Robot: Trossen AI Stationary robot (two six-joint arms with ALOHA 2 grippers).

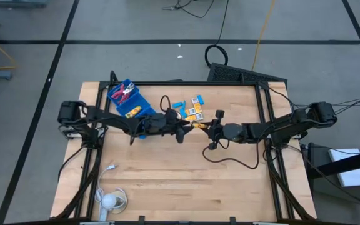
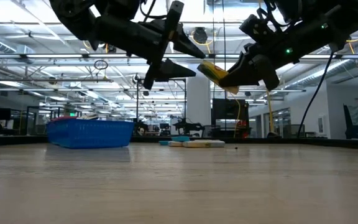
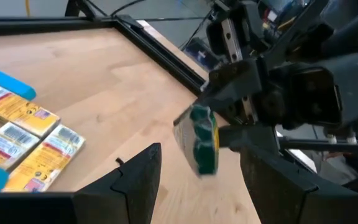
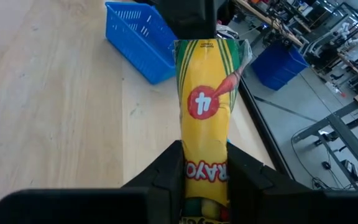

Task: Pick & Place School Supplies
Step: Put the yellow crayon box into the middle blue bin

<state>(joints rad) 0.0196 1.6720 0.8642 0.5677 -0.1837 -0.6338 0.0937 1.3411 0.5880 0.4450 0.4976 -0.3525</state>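
Observation:
A yellow crayon box [image 4: 207,106] with green stripes hangs in the air between my two grippers, above the table's middle [image 1: 197,125]. My right gripper [image 1: 207,127] is shut on it, coming from the table's right. My left gripper [image 1: 185,129] faces it from the left, open. Its two fingers [image 3: 138,180] stand either side of the box's free end [image 2: 205,67], and I see no touch. More small yellow-orange boxes and light-blue pieces [image 1: 191,110] lie flat on the table farther back. Red-handled tools [image 1: 127,92] lie in the blue tray [image 1: 136,107]. My right gripper [image 4: 204,152] pinches the crayon box at its lower end [image 4: 205,171] between the two fingers. The fingers come level from the table's right and lie along the box. The box is lifted clear of the table [image 2: 215,73] and sticks out toward my left gripper, tilted slightly upward.
The blue tray [image 2: 89,134] stands at the table's far left. A white cable and a round white object [image 1: 109,199] lie at the near left corner. A black cable [image 1: 230,159] loops under the right arm. Black frame rails [image 1: 267,106] run along the table's edges.

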